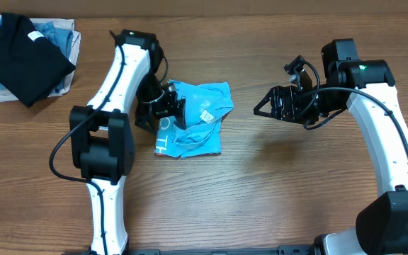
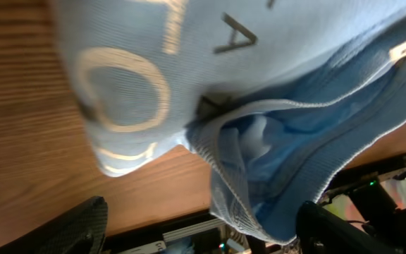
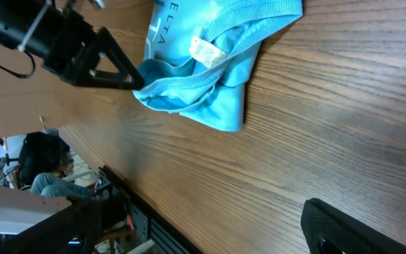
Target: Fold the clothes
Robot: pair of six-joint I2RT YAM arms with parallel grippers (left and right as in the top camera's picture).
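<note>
The light sky-blue t-shirt (image 1: 198, 119) lies crumpled in a heap at the middle of the table, with white lettering on its left part and a white neck label on top. My left gripper (image 1: 170, 110) is at the shirt's left edge, low over it. In the left wrist view its jaws (image 2: 203, 229) are wide open, and the shirt (image 2: 259, 141) hangs close in front with a ribbed hem dipping between the fingers. My right gripper (image 1: 266, 106) is open and empty, above the table to the right of the shirt, apart from it. The right wrist view shows the shirt (image 3: 210, 63).
A stack of folded garments sits at the back left corner: a black shirt (image 1: 23, 53) on top of denim-blue and white ones (image 1: 61, 35). The wooden table (image 1: 275, 184) stretches to the front and right. The left arm (image 1: 115, 85) runs along the shirt's left side.
</note>
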